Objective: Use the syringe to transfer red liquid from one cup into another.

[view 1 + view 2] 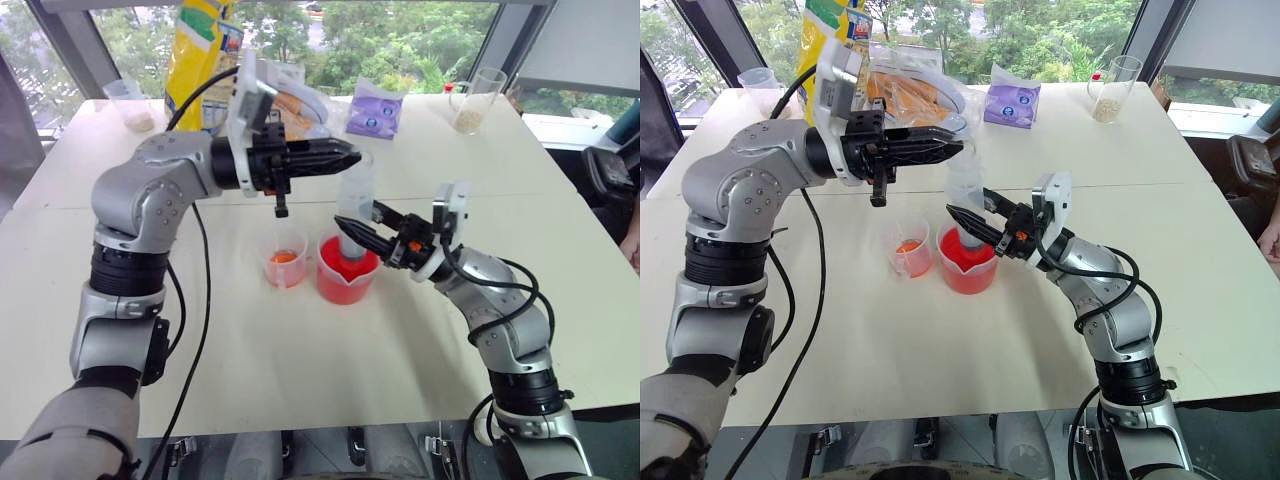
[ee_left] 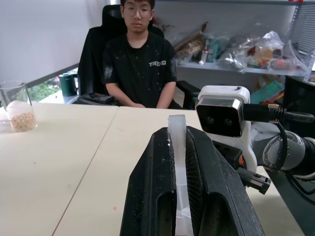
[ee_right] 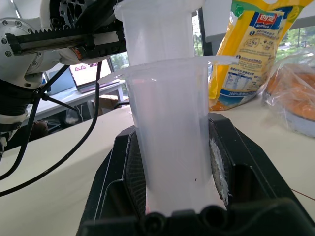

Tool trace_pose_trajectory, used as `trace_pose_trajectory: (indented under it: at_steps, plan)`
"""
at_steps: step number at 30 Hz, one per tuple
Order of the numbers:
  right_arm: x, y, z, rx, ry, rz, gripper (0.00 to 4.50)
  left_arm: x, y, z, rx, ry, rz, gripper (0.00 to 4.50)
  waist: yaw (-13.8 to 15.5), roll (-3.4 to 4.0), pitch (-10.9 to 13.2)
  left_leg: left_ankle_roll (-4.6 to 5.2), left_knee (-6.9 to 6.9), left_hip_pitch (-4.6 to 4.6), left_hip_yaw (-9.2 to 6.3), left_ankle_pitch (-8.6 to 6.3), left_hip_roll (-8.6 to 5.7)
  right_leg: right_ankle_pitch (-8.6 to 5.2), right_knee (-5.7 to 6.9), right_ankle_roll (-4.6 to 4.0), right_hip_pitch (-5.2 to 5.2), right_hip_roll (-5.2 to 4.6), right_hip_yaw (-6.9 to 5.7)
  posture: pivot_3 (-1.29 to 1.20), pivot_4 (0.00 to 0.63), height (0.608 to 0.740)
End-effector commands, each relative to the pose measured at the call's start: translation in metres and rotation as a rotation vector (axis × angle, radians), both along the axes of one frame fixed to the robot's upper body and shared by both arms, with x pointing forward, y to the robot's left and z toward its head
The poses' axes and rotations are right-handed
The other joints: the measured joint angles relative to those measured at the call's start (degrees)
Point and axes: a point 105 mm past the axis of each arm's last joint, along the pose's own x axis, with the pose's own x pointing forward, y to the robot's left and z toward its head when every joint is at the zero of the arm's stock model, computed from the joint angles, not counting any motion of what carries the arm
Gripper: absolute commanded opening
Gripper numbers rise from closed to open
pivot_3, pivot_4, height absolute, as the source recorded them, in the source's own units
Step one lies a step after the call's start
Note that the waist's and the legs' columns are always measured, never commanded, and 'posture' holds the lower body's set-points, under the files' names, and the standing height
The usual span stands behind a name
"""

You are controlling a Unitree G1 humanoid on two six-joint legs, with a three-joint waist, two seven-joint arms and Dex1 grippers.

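The syringe (image 1: pixel 352 200) stands upright over the larger spouted cup (image 1: pixel 346 284), which shows bright red liquid (image 1: pixel 340 288). My right gripper (image 1: pixel 349 233) comes in from the right and is shut on the clear barrel (image 3: pixel 167 137), just above the cup's rim. From the left, my left gripper (image 1: pixel 349 155) reaches in level and is shut on the white plunger top (image 2: pixel 177 142). The syringe's lower end goes down into the cup's mouth, and its tip is hidden. The smaller clear cup (image 1: pixel 285 262) stands just left of the red cup and holds a little orange-red liquid.
At the table's far edge stand a yellow bag (image 1: pixel 195 50), a clear bag of orange items (image 1: pixel 910 95), a purple packet (image 1: pixel 374 110) and two glasses with beige grains (image 1: pixel 470 100) (image 1: pixel 132 105). A person (image 2: pixel 142 59) sits beyond the table's right side.
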Motion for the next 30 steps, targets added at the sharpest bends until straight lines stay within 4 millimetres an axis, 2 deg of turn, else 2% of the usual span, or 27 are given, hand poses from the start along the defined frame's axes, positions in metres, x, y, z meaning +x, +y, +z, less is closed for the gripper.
trace_pose_trajectory:
  at_steps: [1,6,9,14,18,24,27,30]
  plan:
    - [-0.008,0.009,-0.004,-0.034,0.002,0.068,1.38,-0.004,0.008,0.037,-0.080,-0.140,0.040,0.08,0.00,0.00,0.00,0.00,0.00,0.00,0.00,0.00,0.00,0.00,0.00,0.00,0.00,0.00,0.00,0.00,0.150,0.740]
    - [-0.007,0.007,0.015,-0.017,-0.050,0.056,1.38,-0.005,0.008,0.027,-0.063,-0.087,0.029,0.08,0.00,0.00,0.00,0.00,0.00,0.00,0.00,0.00,0.00,0.00,0.00,0.00,0.00,0.00,0.00,0.00,0.150,0.740]
    - [-0.006,0.004,0.029,-0.003,-0.085,0.045,1.38,-0.004,0.010,0.020,-0.052,-0.046,0.027,1.22,-0.08,0.00,0.00,0.00,0.00,0.00,-0.01,0.00,0.01,0.00,0.00,0.00,0.00,0.00,0.00,0.00,0.150,0.740]
    - [-0.005,0.002,0.043,0.008,-0.112,0.043,1.38,-0.010,0.012,0.009,-0.015,-0.049,0.016,3.64,-0.03,0.00,0.00,0.00,0.00,0.00,-0.02,0.00,0.01,0.00,0.01,0.00,0.00,0.00,-0.01,0.00,0.150,0.740]
    - [-0.006,0.002,0.048,0.022,-0.111,0.044,1.38,-0.013,0.017,0.011,-0.026,-0.045,0.014,3.64,0.07,0.00,0.00,0.00,0.00,0.00,-0.03,0.00,0.01,0.00,0.01,0.00,0.00,-0.01,-0.01,0.00,0.150,0.740]
    - [-0.008,0.004,0.056,0.043,-0.110,0.063,1.38,-0.021,0.047,0.021,-0.058,-0.028,0.051,3.64,-0.25,0.00,0.00,0.00,0.00,0.00,-0.02,0.00,0.03,0.00,0.02,0.00,-0.01,0.01,-0.01,0.00,0.150,0.740]
    - [-0.010,0.004,0.076,0.065,-0.139,0.090,1.38,-0.023,0.062,0.028,-0.069,-0.026,0.100,3.64,-0.26,0.01,0.01,-0.01,0.00,0.01,-0.04,0.01,0.05,0.00,0.06,0.00,-0.02,0.02,-0.01,0.00,0.150,0.740]
    - [-0.011,0.010,0.103,0.095,-0.174,0.138,1.38,-0.029,0.074,0.044,-0.114,-0.044,0.120,3.64,-0.17,0.01,0.01,-0.03,0.00,0.01,-0.03,0.02,0.04,0.00,0.06,0.00,-0.02,0.00,-0.01,0.00,0.150,0.740]
